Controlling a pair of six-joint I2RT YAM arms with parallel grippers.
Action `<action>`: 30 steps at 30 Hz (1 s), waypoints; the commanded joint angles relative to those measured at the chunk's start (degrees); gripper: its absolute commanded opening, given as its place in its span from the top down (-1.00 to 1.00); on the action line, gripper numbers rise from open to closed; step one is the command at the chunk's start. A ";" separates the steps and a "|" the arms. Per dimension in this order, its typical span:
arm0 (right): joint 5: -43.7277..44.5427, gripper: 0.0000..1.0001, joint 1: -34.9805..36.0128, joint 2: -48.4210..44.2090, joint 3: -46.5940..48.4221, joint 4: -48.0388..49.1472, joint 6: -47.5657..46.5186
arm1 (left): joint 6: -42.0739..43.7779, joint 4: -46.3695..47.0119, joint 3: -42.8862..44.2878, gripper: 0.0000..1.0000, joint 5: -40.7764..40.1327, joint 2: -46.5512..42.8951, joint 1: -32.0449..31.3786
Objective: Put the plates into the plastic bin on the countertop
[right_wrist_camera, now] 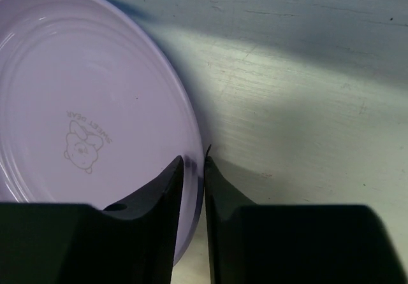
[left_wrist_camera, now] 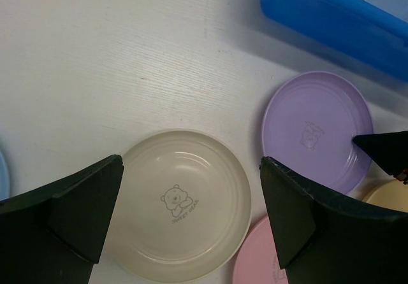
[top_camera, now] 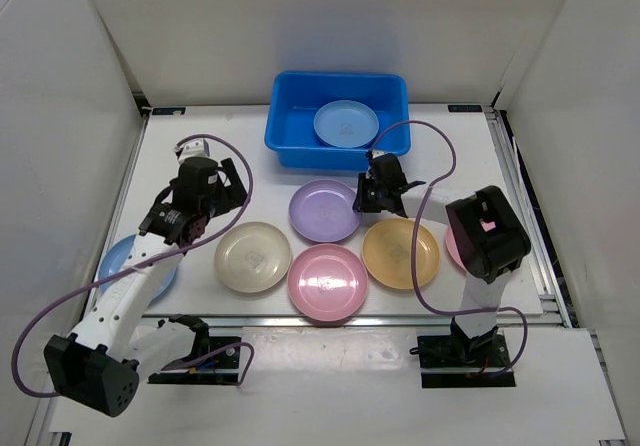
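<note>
Right hand fingers astride purple plate rim, seemingly in contact.

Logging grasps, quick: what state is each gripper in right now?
Left gripper: open, holding nothing, above the beige plate.
Right gripper: closing on the rim of the purple plate.

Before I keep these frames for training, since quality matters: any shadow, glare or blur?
Top external: glare on the pink plate, sharp. Left wrist: beige plate crisp, no harsh glare. Right wrist: shadow bands cross the countertop, purple plate print readable, fingers near-black.
</note>
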 commanded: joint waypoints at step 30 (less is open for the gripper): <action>-0.06 1.00 -0.03 -14.10 25.15 -13.42 -11.36 | 2.20 2.45 5.17 -0.98 -2.31 0.67 -0.18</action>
